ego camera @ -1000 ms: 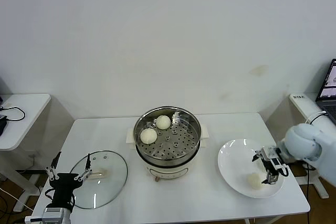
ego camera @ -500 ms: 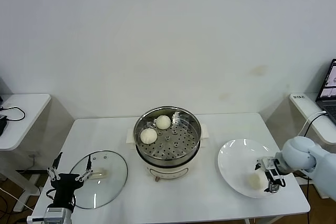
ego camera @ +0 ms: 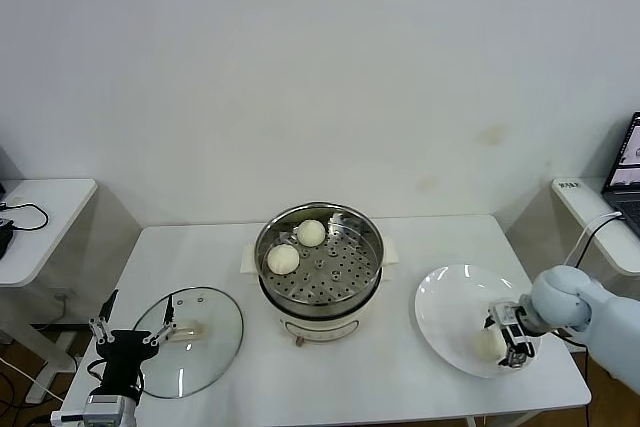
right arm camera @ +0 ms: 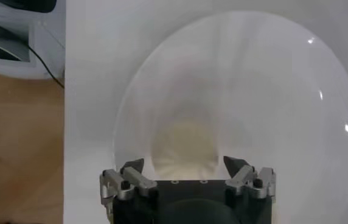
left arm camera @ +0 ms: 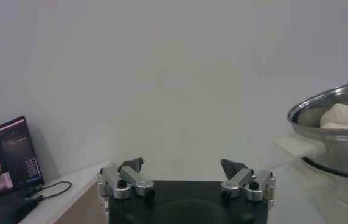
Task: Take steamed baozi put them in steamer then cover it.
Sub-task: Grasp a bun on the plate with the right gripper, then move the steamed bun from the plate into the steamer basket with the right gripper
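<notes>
The right gripper (ego camera: 505, 344) is down on the white plate (ego camera: 450, 302), and its open fingers stand on both sides of one baozi (right arm camera: 185, 146), not yet pressing it. I judge the step is picking this bun; next the fingers must close softly and lift it to the steamer (ego camera: 320, 257). The steamer already holds two buns (ego camera: 297, 246). The glass cover (ego camera: 190, 342) lies on the table at left, beside the idle left gripper (ego camera: 130, 332), which is released wide.
</notes>
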Robot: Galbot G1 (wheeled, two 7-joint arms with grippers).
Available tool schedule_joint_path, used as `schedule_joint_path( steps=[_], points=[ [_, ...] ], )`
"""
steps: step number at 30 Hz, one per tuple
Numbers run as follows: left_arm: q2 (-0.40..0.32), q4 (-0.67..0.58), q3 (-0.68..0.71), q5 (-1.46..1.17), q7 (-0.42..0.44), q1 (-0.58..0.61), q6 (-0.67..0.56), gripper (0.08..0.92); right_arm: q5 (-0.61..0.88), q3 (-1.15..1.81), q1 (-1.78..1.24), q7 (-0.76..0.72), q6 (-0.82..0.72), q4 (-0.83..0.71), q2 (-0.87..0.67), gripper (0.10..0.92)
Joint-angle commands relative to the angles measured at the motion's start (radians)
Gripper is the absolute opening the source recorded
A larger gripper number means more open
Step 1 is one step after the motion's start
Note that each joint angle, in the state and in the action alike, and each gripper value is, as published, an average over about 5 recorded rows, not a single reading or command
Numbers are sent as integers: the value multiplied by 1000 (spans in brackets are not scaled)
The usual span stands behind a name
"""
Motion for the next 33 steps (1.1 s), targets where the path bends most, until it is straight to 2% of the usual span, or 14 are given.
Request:
schedule_joint_path(
  steps=[1,9,18,24,33],
  points=[
    [-2,-2,1,1,0,1,0,823,-6,10,-14,2,-1,-21,13,724],
    [-2,-12,0,2,0,2,1,823,12,11,25,-35,-5,-16,7,632],
    [-3,-12,3,0,-1,-1,-1,823,110,-13,215,-102,-8,-27,-4,628],
    [0,-8,6,-1,0,-10,-1,823,193,-133,447,-115,-21,-40,0,628],
    [5,0,7,-4,0,-23,-1,823,327,-318,803,-114,-50,-98,122,628]
  ],
)
